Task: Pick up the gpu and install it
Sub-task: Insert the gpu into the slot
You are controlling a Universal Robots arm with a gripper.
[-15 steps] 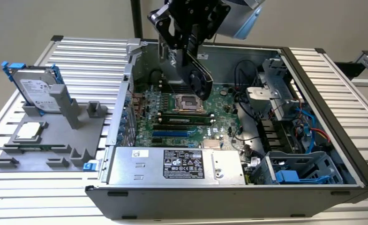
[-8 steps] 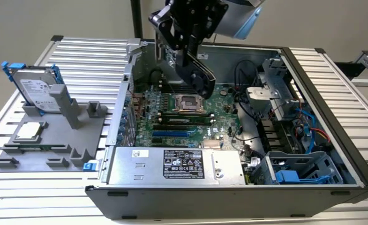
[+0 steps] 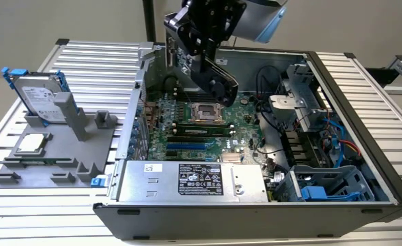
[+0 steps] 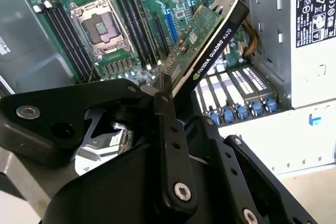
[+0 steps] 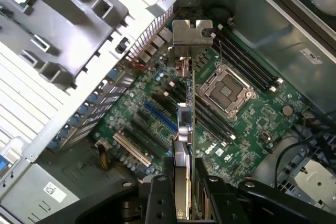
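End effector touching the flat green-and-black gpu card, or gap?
Touching. First wrist view: the end effector pinches the flat green-and-black gpu card from both sides, no gap.

Exterior view: a plain, pale wall [image 3: 64, 20] stands behind a work table [image 3: 98, 61] of ribbed, silver-grey metal slats. A dark vertical post [image 3: 148, 20] rises against the wall at the table's far edge; the lighting is soft and even.

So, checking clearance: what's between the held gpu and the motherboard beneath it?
Nothing: in the first wrist view, only open air separates the flat green-and-black gpu, clamped in the black end effector, from the green motherboard.
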